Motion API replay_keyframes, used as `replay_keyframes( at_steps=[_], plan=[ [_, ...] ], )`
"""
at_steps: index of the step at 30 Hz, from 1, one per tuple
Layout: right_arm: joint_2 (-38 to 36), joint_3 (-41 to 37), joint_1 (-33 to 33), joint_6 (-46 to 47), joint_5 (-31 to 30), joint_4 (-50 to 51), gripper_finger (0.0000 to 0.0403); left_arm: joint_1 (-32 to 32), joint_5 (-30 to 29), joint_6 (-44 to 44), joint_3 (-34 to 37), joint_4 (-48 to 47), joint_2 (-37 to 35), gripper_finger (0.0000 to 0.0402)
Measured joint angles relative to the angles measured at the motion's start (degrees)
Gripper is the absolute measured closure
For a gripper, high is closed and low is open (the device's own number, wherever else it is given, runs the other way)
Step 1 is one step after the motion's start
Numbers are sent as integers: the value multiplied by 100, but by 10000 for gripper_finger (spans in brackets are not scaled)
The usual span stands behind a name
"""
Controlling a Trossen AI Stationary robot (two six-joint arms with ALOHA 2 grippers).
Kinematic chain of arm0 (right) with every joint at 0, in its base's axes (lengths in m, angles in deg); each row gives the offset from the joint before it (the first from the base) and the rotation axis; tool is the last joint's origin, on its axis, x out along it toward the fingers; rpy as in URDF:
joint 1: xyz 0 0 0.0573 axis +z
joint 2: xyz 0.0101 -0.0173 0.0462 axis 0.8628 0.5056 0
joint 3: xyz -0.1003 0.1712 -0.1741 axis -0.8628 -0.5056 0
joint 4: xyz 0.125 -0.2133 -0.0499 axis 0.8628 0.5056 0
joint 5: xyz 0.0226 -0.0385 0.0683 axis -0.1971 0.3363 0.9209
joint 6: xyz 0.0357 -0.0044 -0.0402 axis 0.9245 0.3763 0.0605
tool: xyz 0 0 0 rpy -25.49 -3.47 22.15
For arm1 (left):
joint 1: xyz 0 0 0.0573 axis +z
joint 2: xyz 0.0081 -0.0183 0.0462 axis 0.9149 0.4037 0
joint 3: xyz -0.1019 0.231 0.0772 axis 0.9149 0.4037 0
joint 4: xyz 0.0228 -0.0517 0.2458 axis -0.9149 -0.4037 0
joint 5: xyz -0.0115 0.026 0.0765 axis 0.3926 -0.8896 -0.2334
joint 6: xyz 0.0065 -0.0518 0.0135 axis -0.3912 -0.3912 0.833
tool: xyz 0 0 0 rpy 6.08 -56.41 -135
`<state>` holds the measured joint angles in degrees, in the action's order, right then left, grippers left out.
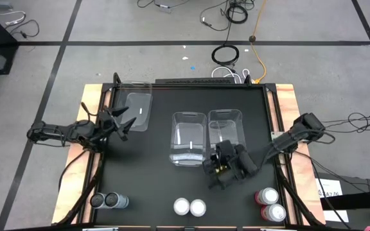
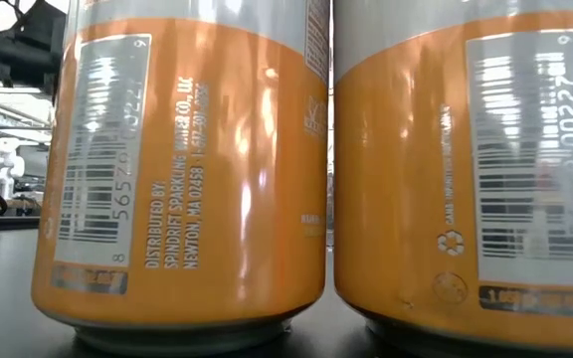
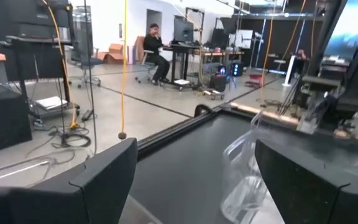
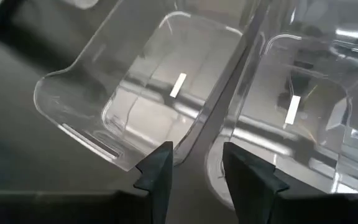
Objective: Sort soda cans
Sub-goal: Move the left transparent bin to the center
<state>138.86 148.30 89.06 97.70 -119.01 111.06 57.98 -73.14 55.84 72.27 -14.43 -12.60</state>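
Cans lined up at the table's near edge, bins empty

From above, the middle bin (image 1: 189, 136) serves as landmark. The right gripper (image 1: 227, 168) hovers just beside its near corner; the right bin (image 1: 226, 131) sits alongside. The left gripper (image 1: 115, 122) hangs well to its left, touching a third bin (image 1: 137, 110). Near the table edge stand the dark grey cans (image 1: 108, 201), orange cans (image 1: 189, 206) and red-pink cans (image 1: 269, 204).

Low down, the two orange cans (image 2: 177, 169) fill the frame, nearly touching.

Left wrist: fingers (image 3: 101, 174) spread wide, holding nothing.

Right wrist: fingers (image 4: 157, 171) slightly parted, empty, above the gap between the middle bin (image 4: 135, 93) and its neighbour.
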Motion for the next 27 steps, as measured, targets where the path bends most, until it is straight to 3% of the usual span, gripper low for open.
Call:
replay_keyframes(
  at_steps=[9, 15, 19, 24, 27],
  plan=[
    [258, 0, 825, 733, -841, 58, 268, 441, -161, -849, -941, -1238, 909, 66],
    [322, 0, 1154, 815, -1281, 68, 268, 1150, 99, -1364, -2079, -2432, 1954, 76],
    [350, 0, 1249, 814, -1514, 68, 268, 1783, 488, -1580, -2669, -3146, 2767, 96],
    [382, 0, 1340, 777, -1600, 70, 268, 2477, 1401, -1764, -2733, -3428, 3592, 109],
    [382, 0, 1426, 758, -1602, 70, 268, 2772, 1502, -1903, -2733, -3566, 3916, 109]
  ],
)
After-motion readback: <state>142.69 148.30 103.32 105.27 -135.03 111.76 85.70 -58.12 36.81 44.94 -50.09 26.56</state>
